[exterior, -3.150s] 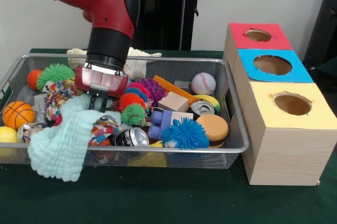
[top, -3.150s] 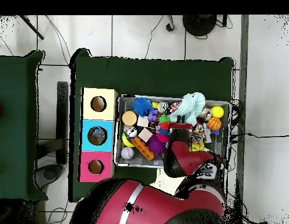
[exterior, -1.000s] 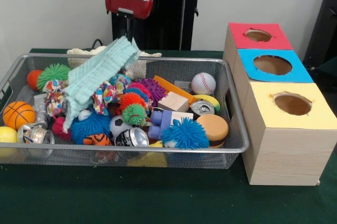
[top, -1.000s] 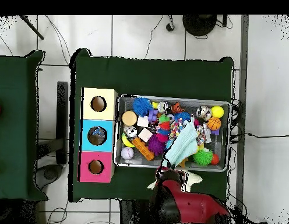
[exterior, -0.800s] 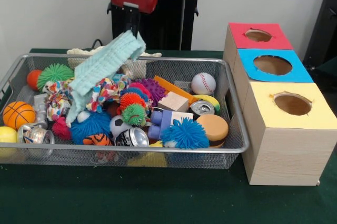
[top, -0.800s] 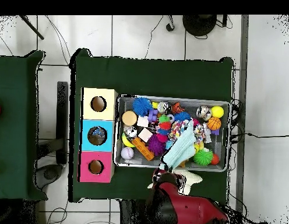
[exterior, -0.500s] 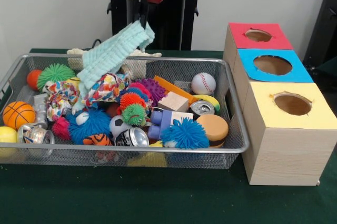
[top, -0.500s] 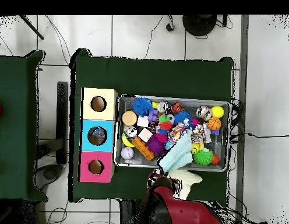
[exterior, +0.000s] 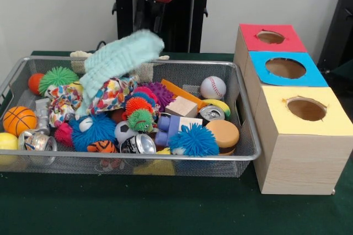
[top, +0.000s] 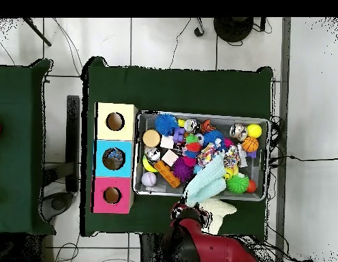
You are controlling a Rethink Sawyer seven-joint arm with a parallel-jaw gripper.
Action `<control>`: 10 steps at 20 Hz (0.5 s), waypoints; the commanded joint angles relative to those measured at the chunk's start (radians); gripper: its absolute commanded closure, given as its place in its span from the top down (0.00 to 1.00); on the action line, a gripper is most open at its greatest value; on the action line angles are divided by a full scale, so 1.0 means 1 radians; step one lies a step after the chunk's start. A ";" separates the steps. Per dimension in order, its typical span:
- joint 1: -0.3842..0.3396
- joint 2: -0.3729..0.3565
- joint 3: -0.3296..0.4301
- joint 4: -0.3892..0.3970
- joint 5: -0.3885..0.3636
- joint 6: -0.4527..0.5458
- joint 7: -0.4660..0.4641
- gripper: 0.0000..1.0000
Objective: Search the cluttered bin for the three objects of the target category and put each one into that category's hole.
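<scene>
Currently parked high over the far rim of the bin (exterior: 165, 156): gripper (exterior: 149, 19), dark against the black pedestal, but fingers apart, having just let go of the mint cloth (exterior: 118, 58) just below. Draped, that cloth, across the far-left toys and towards the back rim.

No bottle plainly exposed. Likeliest candidate: a pale see-through shape (exterior: 42, 109) at the bin's left end, just beside the basketball (exterior: 16, 120) and partly tucked under the patterned rag (exterior: 66, 100). Probably more buried under the clutter.

Risks from here:
- Now loose, could slide back down and blanket the left end, hiding the search area.
- If pinched again, could drag the rag or spiky balls over the rim.
- Easy to mistake a silver can (exterior: 212, 113) for a target, given the similar glint.
- Likely to squirt sideways under a hard or off-centre pinch, judging by such thin dented walls.
</scene>
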 commanded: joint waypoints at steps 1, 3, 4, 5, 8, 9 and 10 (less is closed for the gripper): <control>-0.026 0.043 0.078 -0.026 -0.027 -0.090 0.115 1.00; -0.019 0.076 0.066 -0.039 -0.031 -0.128 0.120 1.00; -0.020 0.089 0.061 -0.044 -0.033 -0.153 0.123 1.00; -0.019 0.093 0.059 -0.041 -0.035 -0.187 0.131 1.00; -0.022 0.107 0.051 -0.045 -0.059 -0.315 0.133 1.00; -0.015 0.112 0.040 -0.046 -0.063 -0.341 0.130 1.00; 0.001 0.123 0.021 -0.050 -0.062 -0.371 0.123 1.00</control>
